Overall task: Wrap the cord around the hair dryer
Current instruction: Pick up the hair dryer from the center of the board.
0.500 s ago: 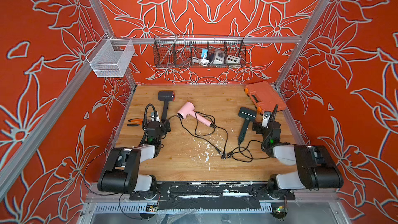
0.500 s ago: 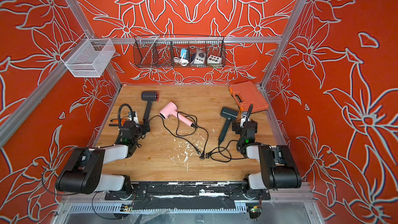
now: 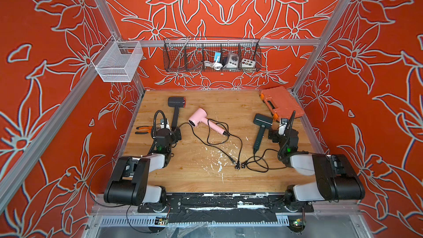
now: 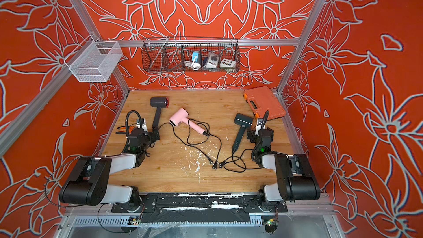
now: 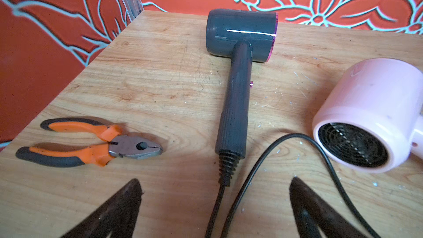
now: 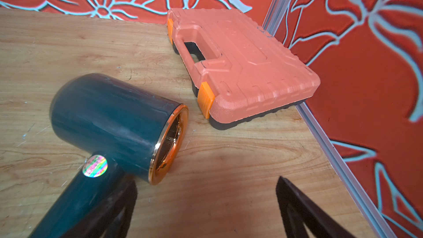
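In both top views, on the table (image 3: 194, 179): grey dryer (image 3: 175, 113) by the left edge, pink dryer (image 3: 198, 117) mid-table, green dryer (image 3: 261, 131) toward the right edge; cords (image 3: 239, 166) loose, unwrapped.
Left wrist: left pincer (image 5: 215, 204) apart, grey dryer's cord between its fingers.
Right wrist: right pincer (image 6: 206, 207) apart, beside green dryer.
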Controlling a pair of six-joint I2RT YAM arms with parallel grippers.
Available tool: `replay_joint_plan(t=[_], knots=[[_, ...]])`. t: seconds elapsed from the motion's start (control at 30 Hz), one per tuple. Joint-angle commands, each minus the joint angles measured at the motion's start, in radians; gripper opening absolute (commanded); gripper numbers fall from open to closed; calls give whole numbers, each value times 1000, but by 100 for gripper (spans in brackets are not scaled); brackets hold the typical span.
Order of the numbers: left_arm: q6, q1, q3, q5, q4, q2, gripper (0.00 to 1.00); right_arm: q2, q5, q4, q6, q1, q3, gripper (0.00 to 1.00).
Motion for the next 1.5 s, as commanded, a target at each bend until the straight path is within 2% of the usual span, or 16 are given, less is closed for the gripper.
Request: replay_joint_plan(t=[0.0,0.4,0.47,0.5,0.57,0.67,0.8,0.97,1.1,1.27,1.47], knots=[[13,-3,-6,-5,34,9,98,5,2,-5,12,-3,17,98],[12,-3,-5,-2,21,1,98,-12,7,-18,16,-3,26,98],[12,-3,12,-22,5,-9,98,-77,7,-197,12,-3,92,98],[4,-3,54,-44,-96,-35,98,-104,6,-286,12,-3,127,98],[-4,-3,111,-80,-236,-63,98,-130,4,-343,10,-3,156,98],[-12,-5,145,-40,-333,-111,98,-190,74,-470,66,-3,199,98],[-45,-6,233,3,-529,-173,98,-249,96,-682,151,-1,301,98],[-97,-9,345,93,-748,-222,98,-261,88,-1015,253,24,480,98],[-177,-11,437,180,-930,-259,98,-245,32,-1254,303,76,574,98],[-236,-44,472,329,-1079,-345,98,-243,-65,-1415,374,146,590,98],[-238,-93,478,424,-1135,-352,98,-181,-111,-1521,499,209,616,98]])
